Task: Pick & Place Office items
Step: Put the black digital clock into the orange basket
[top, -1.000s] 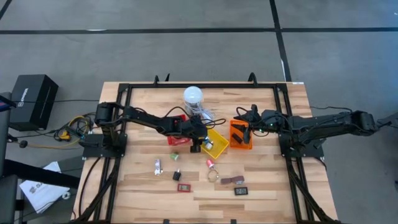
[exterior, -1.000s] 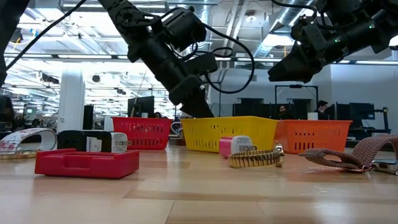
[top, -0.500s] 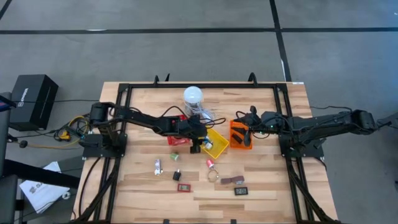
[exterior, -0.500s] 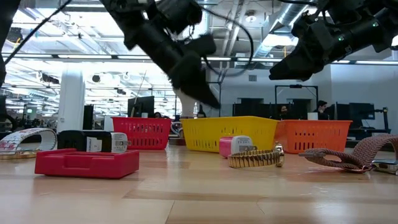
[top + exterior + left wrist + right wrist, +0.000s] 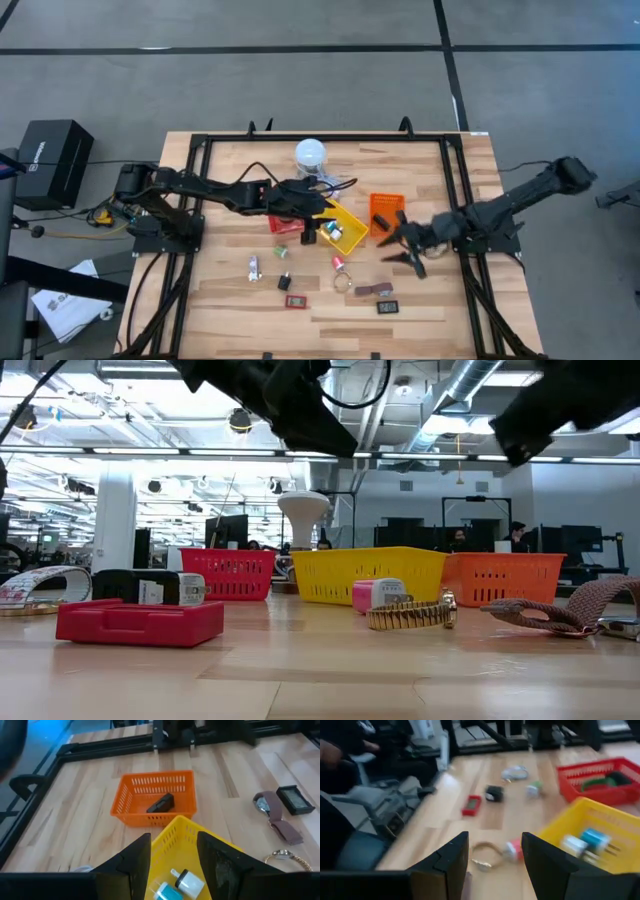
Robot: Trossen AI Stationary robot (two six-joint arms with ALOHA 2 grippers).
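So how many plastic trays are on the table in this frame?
3, in a row across the table's middle: the red tray toward the left arm's side, the yellow tray in the centre, and the orange tray toward the right arm's side. None looks hidden.

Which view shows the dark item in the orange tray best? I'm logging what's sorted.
The left wrist view: the dark item lies unobstructed inside the orange tray. The high view shows only a small dark speck; the low view hides it behind the tray wall; the right wrist view misses that tray.
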